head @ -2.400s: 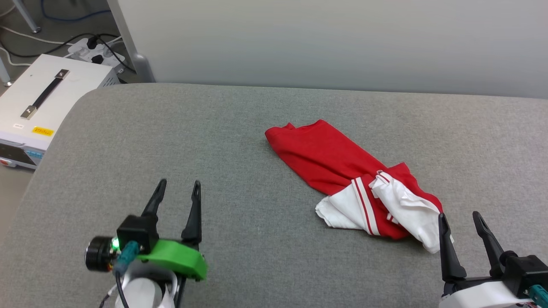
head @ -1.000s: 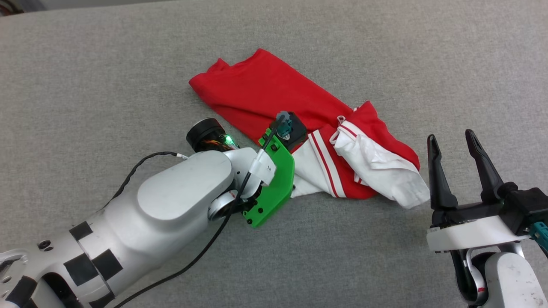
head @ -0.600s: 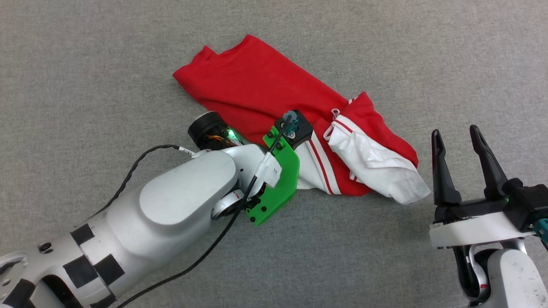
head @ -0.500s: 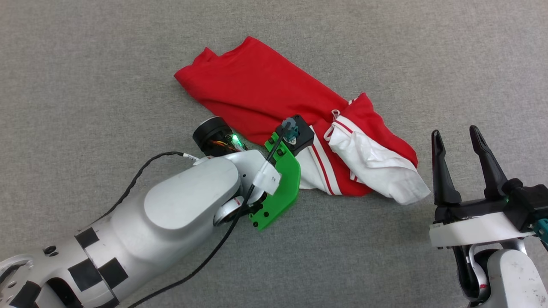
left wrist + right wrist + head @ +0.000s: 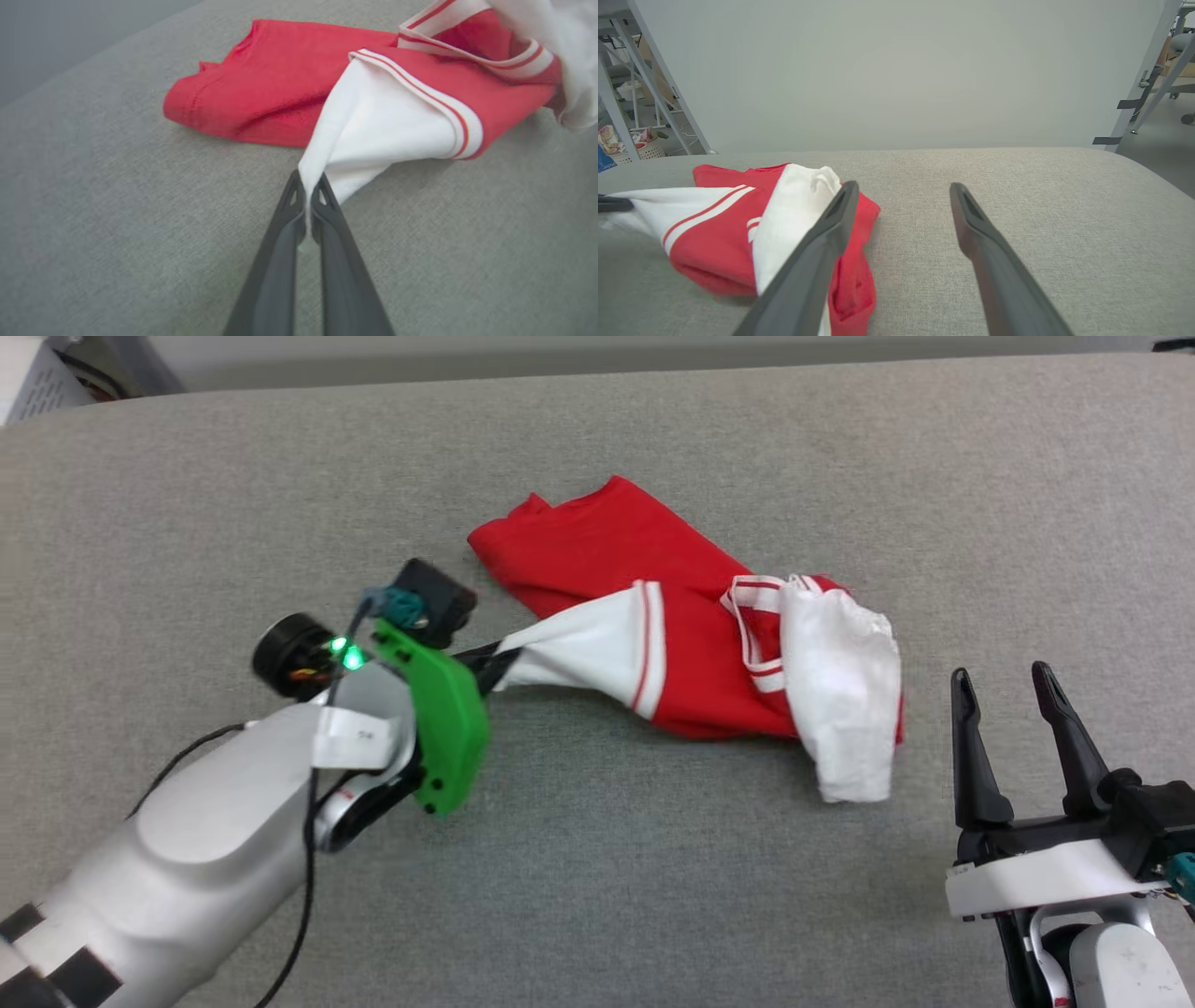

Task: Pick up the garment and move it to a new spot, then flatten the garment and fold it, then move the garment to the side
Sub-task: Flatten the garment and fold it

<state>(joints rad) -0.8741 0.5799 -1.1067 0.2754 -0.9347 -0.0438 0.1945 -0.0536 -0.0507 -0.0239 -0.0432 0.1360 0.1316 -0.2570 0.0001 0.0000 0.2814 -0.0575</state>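
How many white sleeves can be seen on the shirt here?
2. One sleeve is pinched in the shut left gripper, stretched out from the shirt; the other sleeve lies bunched at the shirt's end near the open right gripper. None seems hidden.

The left arm's green bracket [image 5: 446, 728], a curved plastic plate with small dark screws, caps a smooth silver-white forearm [image 5: 187, 840] marked with black square patches at its far end, with a white tag [image 5: 350, 737] and a thin black cable [image 5: 306, 877] just beside the bracket. Above the bracket sit a black box [image 5: 434, 600] with a teal plug and a black drum [image 5: 280, 658] showing green lights, and past it taper the left gripper's [image 5: 307, 184] long dark grey fingers. Well apart from the bracket, the right gripper [image 5: 1001, 674] has matching dark fingers on a black block and a white plate [image 5: 1036, 882].
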